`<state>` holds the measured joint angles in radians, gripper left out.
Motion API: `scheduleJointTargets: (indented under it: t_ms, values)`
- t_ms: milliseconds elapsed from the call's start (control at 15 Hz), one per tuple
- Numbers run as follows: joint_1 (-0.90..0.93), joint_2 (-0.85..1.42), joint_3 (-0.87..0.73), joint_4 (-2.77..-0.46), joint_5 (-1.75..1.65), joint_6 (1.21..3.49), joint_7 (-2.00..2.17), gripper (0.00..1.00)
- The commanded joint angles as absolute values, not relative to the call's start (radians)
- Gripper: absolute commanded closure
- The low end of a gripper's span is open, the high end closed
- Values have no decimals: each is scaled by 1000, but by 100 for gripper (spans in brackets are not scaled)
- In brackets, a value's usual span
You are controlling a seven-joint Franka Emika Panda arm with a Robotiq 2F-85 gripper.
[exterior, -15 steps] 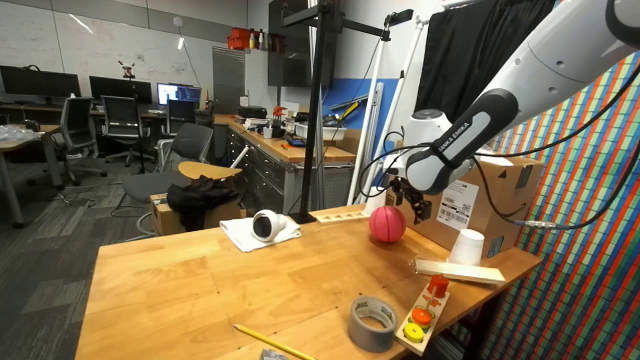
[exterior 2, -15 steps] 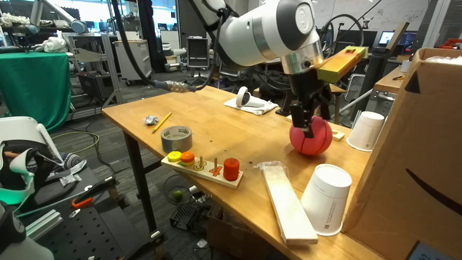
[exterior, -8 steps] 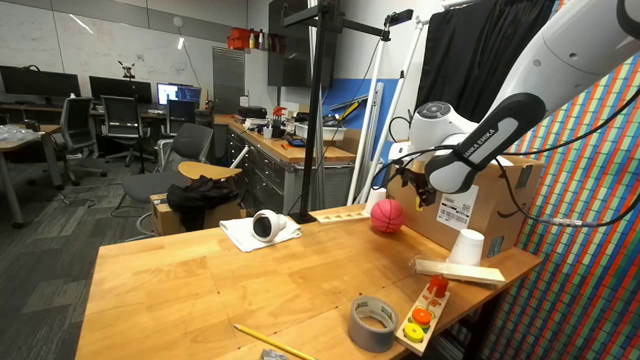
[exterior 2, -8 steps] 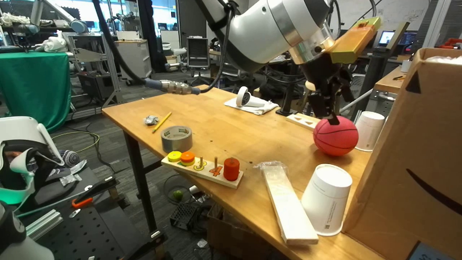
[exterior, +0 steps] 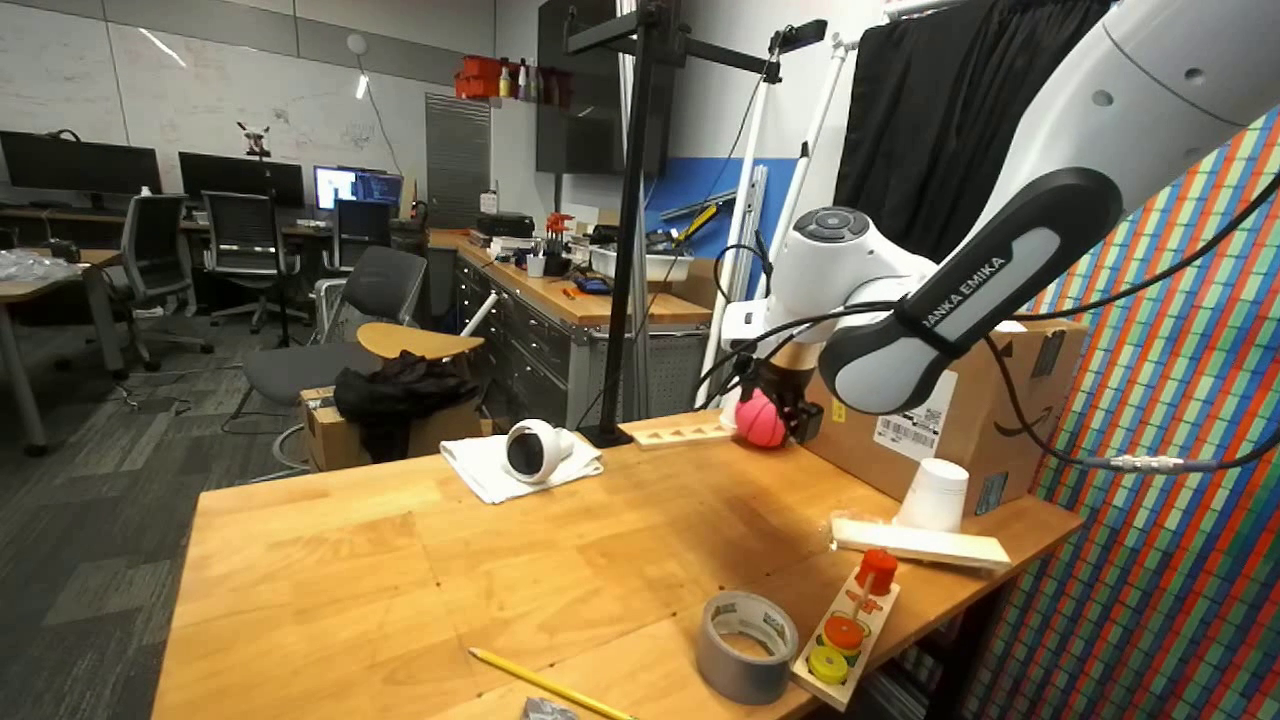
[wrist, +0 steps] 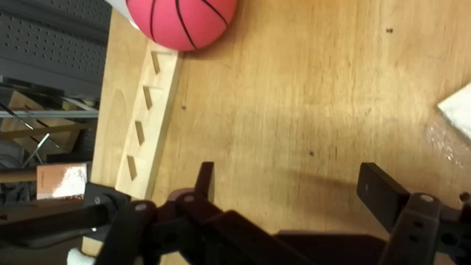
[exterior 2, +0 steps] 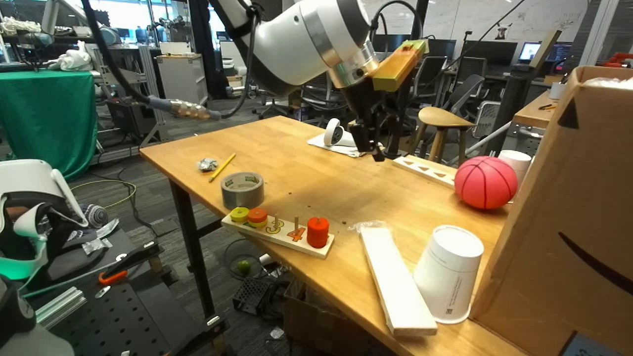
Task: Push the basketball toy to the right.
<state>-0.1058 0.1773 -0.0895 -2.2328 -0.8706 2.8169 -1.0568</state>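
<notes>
Odds and ends on the wooden table (exterior: 350, 560) I'm watching.
I have the grey tape roll (exterior 2: 242, 195) just beside a pegged number board (exterior 2: 286, 238) carrying yellow, orange and red pieces (exterior 2: 317, 232); a yellow pencil (exterior 2: 222, 167) and crumpled foil (exterior 2: 206, 164) lie close together. An upturned white cup (exterior 2: 449, 274) stands between a cardboard box (exterior 2: 559, 198) and a pale wooden plank (exterior 2: 395, 279). I also see a white device (exterior: 530, 452) with a dark face on a white cloth (exterior: 488, 480), and a slotted wooden strip (wrist: 153, 115) near the table's edge.

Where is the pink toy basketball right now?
In an exterior view, the pink toy basketball rests on the right part of the wooden table, just left of the cardboard box, with a white cup partly hidden behind it.
</notes>
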Motion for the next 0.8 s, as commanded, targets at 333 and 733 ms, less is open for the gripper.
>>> scheduleJointTargets:
  t_ms: [333,733]
  values:
    - [-118,189,46,-2294,-610,2808,-1275,0]
    - [-80,208,17,-2300,-499,2796,-1316,0]
